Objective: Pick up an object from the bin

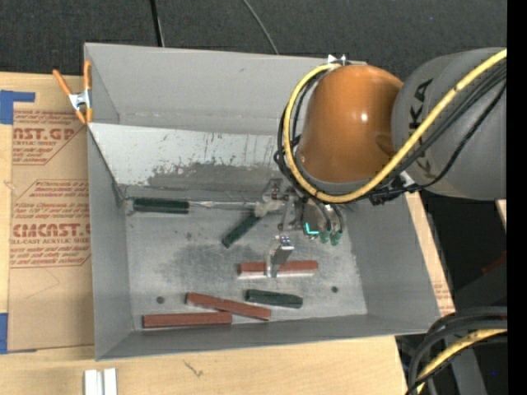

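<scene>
My gripper (277, 257) hangs below the orange-covered wrist at the middle right of the bin, its tip low over the floor. Right under that tip lies a red-brown flat stick (300, 266), running left to right; the tip stands at the stick's middle, seemingly touching it. A dark green stick (240, 231) lies tilted just to the gripper's upper left. Another dark green stick (274, 299) lies a little nearer the front wall, below the red-brown one.
Two more red-brown sticks (227, 305) (186, 320) lie along the front left of the bin floor. A dark green stick (160, 206) rests against the back wall at the left. The arm's bulk covers the bin's right back corner.
</scene>
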Controlling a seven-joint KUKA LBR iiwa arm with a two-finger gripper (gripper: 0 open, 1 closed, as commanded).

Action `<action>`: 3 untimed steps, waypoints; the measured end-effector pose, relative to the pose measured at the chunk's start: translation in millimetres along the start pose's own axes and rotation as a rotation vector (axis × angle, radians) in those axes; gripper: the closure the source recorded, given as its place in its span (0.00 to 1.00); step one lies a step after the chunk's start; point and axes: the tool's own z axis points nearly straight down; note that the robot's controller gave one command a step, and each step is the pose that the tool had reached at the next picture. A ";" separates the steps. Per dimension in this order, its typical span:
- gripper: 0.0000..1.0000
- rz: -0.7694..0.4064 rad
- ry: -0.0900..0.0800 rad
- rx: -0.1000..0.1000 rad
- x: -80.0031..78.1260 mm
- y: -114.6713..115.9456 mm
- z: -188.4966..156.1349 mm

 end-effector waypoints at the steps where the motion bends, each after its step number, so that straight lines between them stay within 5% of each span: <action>1: 0.00 0.001 -0.008 -0.001 -1.6 -0.4 -4.3; 2: 0.00 -0.054 -0.016 0.000 2.8 -8.7 36.1; 3: 1.00 -0.114 -0.021 0.000 -14.1 -38.8 145.2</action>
